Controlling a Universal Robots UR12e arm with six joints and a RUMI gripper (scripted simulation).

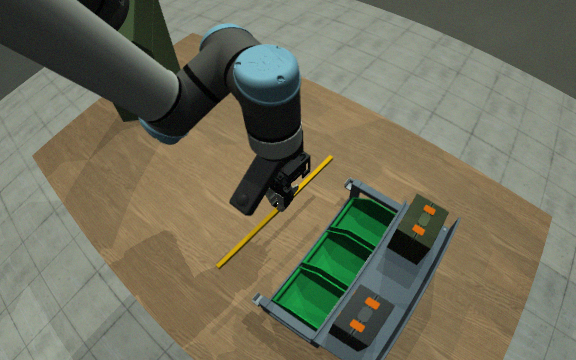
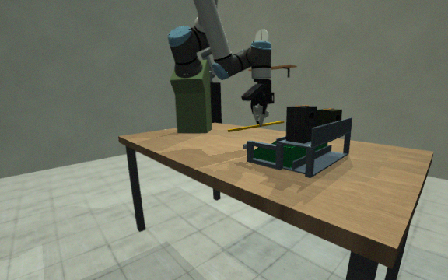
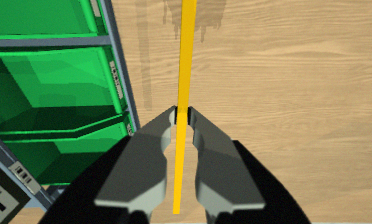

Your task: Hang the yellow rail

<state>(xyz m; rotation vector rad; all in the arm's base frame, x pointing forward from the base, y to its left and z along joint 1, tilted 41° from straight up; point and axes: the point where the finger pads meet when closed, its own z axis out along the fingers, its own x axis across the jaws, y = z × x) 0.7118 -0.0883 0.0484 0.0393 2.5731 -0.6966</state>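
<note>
The yellow rail (image 1: 246, 239) (image 2: 243, 128) (image 3: 187, 50) is held in the air above the table. My gripper (image 1: 285, 204) (image 2: 260, 124) (image 3: 182, 107) is shut on it near its middle. Two small hooks with end plates stick out from the rack's front corners: one hook (image 1: 349, 184) at the far end, the other hook (image 1: 257, 299) (image 2: 245, 146) at the near end. The rail is in front of the hooks, apart from both and higher. In the wrist view it runs at a slight angle to the rack's front edge. The far hook is hidden in the exterior view.
Three green bins (image 1: 338, 257) (image 3: 67, 75) sit in the grey rack (image 1: 293, 317) (image 2: 331, 132) behind the hooks. Two dark boxes with orange parts, one box (image 1: 418, 227) far and one box (image 1: 363, 316) (image 2: 299, 124) near, stand on its raised shelf. The wooden table (image 1: 493, 240) (image 2: 364, 194) carries the rack.
</note>
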